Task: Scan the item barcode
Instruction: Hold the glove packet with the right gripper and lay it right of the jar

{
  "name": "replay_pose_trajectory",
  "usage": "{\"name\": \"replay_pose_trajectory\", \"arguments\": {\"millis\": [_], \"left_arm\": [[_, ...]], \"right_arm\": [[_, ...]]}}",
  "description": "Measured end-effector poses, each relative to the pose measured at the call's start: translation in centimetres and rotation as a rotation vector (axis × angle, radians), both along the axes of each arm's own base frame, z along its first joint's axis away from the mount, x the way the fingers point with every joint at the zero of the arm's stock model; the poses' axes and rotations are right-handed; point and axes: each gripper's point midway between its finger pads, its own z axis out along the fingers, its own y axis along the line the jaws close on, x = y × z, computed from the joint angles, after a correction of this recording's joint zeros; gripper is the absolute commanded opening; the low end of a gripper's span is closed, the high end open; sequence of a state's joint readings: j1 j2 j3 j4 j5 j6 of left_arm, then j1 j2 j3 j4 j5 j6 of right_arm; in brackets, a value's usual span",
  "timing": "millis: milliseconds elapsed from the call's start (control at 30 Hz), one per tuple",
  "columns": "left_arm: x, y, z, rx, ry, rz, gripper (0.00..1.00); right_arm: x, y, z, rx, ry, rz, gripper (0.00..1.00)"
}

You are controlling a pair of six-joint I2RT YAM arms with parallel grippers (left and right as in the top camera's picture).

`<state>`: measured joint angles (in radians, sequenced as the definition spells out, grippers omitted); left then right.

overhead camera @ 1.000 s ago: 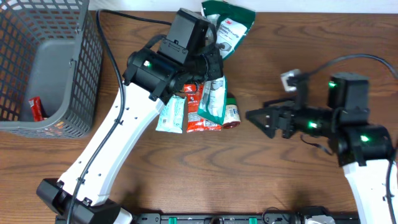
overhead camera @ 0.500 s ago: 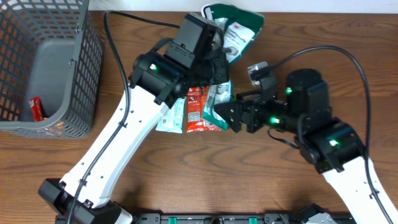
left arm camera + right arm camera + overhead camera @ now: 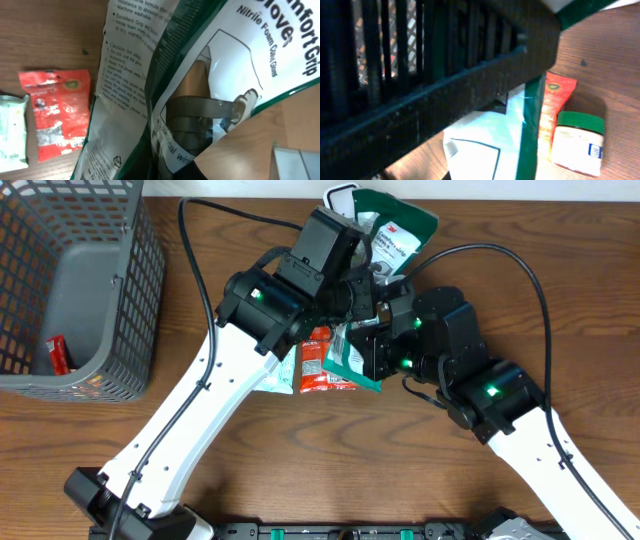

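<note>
Grasping the green-and-white plastic glove packet (image 3: 398,242) above the brown wooden table (image 3: 300,455) is the left end effector (image 3: 362,292); the right end effector (image 3: 367,345), clenched, grips it too

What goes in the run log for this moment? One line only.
left gripper: shut on glove package | right gripper: shut on glove package too

A big, blurry black ribbed thing (image 3: 420,75) fills the top left. Below it is a white and green bag (image 3: 485,142). Beside the bag, a red packet (image 3: 555,100) and a green-lidded jar (image 3: 577,142) sit on the counter (image 3: 615,60).
</note>
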<state>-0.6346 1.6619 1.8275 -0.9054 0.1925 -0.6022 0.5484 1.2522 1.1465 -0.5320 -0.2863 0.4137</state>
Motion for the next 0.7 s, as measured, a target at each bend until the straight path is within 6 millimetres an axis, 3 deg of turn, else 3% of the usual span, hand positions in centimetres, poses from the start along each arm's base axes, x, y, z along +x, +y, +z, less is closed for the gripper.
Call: {"name": "replay_pose_trajectory", "arguments": {"millis": [67,100,133,233,467,600,700], "left_arm": [[0.1,0.1,0.0,0.009,-0.008,0.007,0.27],[0.2,0.1,0.0,0.016,-0.017,0.009,0.39],[0.3,0.2,0.0,0.025,-0.028,0.012,0.58],[1.1,0.8,0.2,0.043,-0.059,0.029,0.73],[1.8,2.7,2.4,0.042,-0.142,0.019,0.75],[1.3,7.0,4.3,0.090,-0.183,0.069,0.75],[0.4,10.2,5.4,0.133,-0.203,0.104,0.82]], "right_arm": [[0.1,-0.1,0.0,-0.004,-0.002,-0.005,0.01],[0.1,-0.1,0.0,-0.007,-0.004,-0.004,0.01],[0.1,-0.2,-0.1,-0.012,-0.006,-0.007,0.01],[0.1,-0.8,0.0,-0.029,-0.016,-0.015,0.01],[0.3,-4.3,0.4,-0.053,-0.024,-0.039,0.01],[0.4,-7.7,-0.5,-0.070,0.027,-0.059,0.01],[0.9,-10.5,-0.9,-0.061,0.054,-0.090,0.01]]}}
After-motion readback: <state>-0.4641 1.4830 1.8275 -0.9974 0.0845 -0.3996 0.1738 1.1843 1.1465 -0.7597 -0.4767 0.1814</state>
